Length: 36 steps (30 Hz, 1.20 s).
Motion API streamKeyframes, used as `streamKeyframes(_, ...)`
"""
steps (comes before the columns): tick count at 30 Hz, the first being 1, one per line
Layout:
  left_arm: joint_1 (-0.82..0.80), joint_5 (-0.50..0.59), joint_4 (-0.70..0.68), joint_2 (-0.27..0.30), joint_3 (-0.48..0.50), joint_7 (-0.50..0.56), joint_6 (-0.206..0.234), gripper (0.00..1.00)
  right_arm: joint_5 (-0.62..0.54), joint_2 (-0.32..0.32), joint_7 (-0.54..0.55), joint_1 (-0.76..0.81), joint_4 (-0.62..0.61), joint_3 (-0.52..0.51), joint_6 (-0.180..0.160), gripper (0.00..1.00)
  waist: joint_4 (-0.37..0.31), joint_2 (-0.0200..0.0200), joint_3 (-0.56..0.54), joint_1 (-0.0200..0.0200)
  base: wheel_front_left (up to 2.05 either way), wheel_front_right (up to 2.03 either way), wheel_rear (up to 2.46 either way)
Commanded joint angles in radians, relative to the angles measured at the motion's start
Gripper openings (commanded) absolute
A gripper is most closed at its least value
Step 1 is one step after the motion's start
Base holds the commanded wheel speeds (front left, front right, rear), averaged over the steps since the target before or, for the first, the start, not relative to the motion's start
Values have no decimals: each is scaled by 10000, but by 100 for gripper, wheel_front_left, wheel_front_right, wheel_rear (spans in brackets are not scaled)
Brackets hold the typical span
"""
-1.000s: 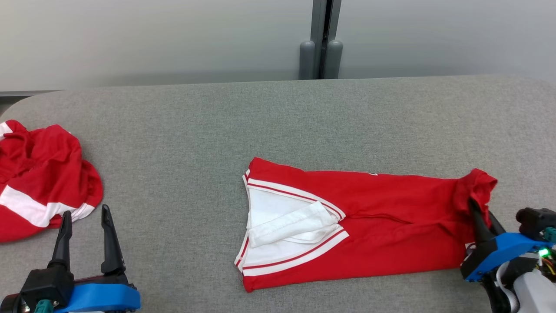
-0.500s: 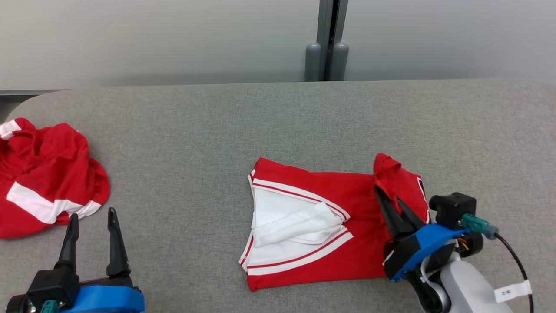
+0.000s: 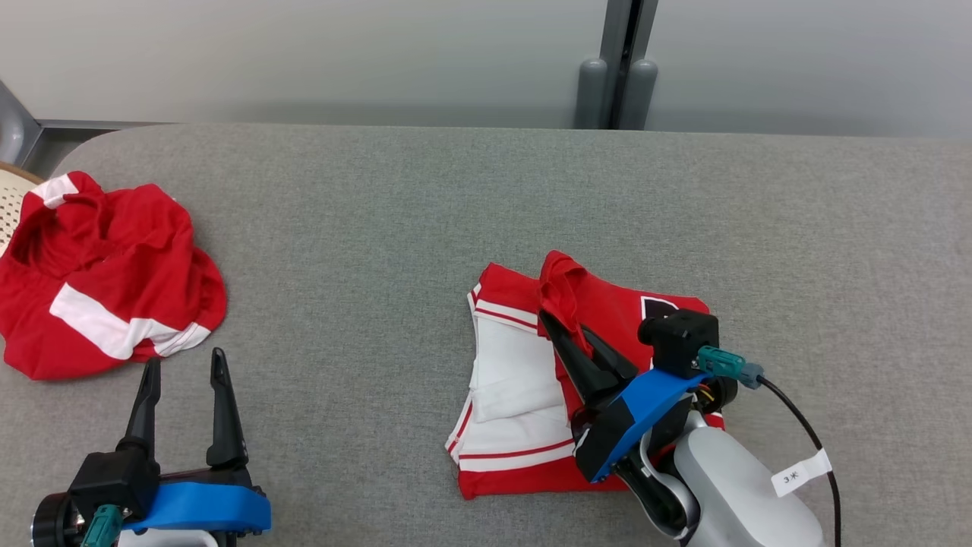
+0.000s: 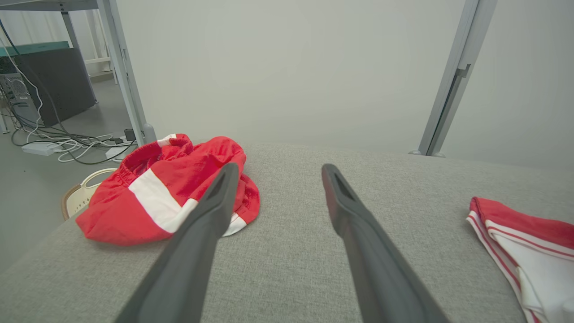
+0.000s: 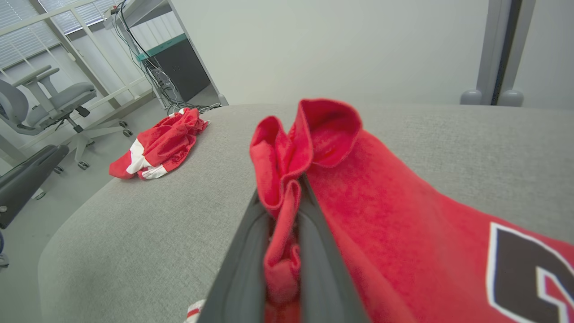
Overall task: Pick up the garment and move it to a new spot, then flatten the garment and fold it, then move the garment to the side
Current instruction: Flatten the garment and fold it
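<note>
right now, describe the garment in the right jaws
The garment is a red jersey-like fabric with white panels, red-and-white trim and a black, white-edged marking. It lies on the grey table, one end lifted and doubled over the rest, the bunched edge pinched in the right gripper, jaws shut.

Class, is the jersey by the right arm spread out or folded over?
Folded over: the right pincer holds one end of the jersey doubled over its white-trimmed part.

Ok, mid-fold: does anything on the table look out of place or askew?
Yes: a second red garment lies crumpled at the table's left edge. On the folded garment, the red edge pinched in the right gripper's fingers is bunched, not flat.
</note>
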Motion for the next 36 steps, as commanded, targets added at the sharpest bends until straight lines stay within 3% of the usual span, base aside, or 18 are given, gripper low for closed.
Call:
streamKeyframes(1, -177, -18, 28, -4, -53, -43, -48, 100, 116, 40, -96, -203, 126, 164, 1, 0, 108, -1, 69, 0, 0, 0, 0)
streamKeyframes(11, -476, -123, 197, -4, -150, -43, -80, 100, 1029, 75, -504, -895, 998, 1187, 1, 0, 442, -1, 298, 0, 0, 0, 0)
streamKeyframes(12, -498, -150, 216, -7, -159, -43, -67, 100, 1087, 71, -586, -971, 1113, 1245, 1, 73, 440, -1, 320, 0, 0, 0, 0)
streamKeyframes(13, -522, -167, 222, -8, -157, -43, -61, 100, 1209, 70, -618, -1027, 1226, 1299, 1, 100, 438, -1, 336, 0, 0, 0, 0)
streamKeyframes(19, -506, -223, 269, -7, -85, -43, -3, 100, 1293, 69, -1035, -1379, 1743, 1371, 1, 100, 231, -1, 294, 0, 0, 0, 0)
streamKeyframes(25, -375, -173, 184, -4, 11, -43, -5, 100, 550, -31, -1328, -1520, 1848, 381, 1, 100, -118, -1, 54, 0, 0, 0, 0)
streamKeyframes(36, -164, -110, 83, -4, -64, -43, -8, 100, -1453, -730, -1352, 310, -618, -2329, 1, 100, -687, -1, -260, 0, 0, 0, 0)
